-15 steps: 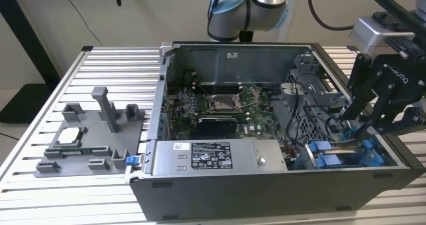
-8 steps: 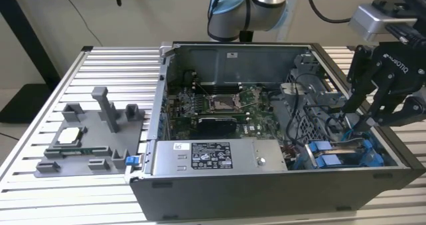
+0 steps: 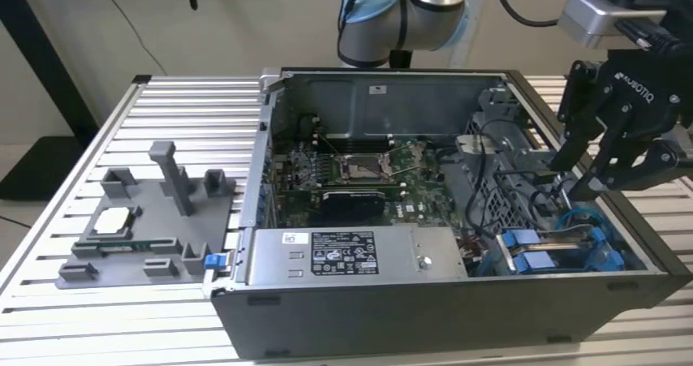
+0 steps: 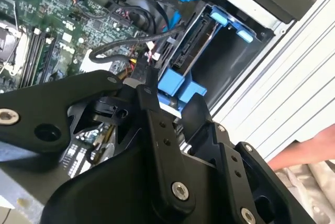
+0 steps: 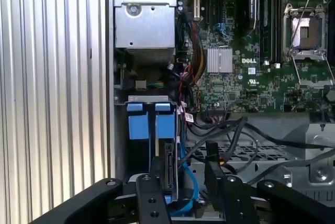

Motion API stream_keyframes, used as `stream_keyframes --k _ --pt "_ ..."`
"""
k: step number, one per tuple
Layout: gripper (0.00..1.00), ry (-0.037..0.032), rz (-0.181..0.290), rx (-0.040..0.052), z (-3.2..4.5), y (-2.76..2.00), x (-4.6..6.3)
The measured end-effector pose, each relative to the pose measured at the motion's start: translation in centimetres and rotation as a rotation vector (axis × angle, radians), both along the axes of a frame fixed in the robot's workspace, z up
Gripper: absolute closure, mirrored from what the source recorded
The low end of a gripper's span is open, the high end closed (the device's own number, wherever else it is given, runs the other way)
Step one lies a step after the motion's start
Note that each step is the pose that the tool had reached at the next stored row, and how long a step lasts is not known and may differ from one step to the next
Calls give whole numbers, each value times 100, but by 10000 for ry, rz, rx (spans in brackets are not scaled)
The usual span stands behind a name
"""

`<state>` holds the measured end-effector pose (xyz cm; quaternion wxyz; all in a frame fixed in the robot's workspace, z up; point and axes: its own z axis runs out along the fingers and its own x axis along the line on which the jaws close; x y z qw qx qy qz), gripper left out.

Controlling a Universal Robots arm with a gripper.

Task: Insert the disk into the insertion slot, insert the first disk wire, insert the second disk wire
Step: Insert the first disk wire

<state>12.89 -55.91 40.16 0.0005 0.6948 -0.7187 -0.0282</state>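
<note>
The disk [image 5: 168, 167] stands edge-on in the insertion slot of the drive bay [image 5: 121, 130], with its connector edge facing me. Its blue frame [image 4: 178, 85] shows at the bay's mouth, and blue tabs [image 5: 149, 122] lie beside it. In the exterior view the blue frame [image 3: 528, 251] sits low in the case's right corner. My gripper [image 5: 183, 195] hangs just above that end of the disk and is open. One finger [image 5: 152, 198] is beside the disk and the other is further off. A black wire [image 4: 120, 46] ends at a connector by the disk's edge. A blue cable [image 5: 191, 182] curls below.
The open computer case [image 3: 433, 309] holds a motherboard [image 3: 358, 171], a grey labelled power-supply box [image 3: 346, 252] and loose black cables [image 5: 235, 130]. A grey fixture [image 3: 152, 220] sits on the slatted table at the exterior view's left. A person's hand [image 4: 309, 150] is outside the case.
</note>
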Motion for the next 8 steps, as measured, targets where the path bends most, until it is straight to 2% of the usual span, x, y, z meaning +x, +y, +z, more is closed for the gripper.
stream_keyframes --k 3,8 --pt "0 0 90 -2 0 29 -36" --pt "0 -14 518 -4 -14 69 -44"
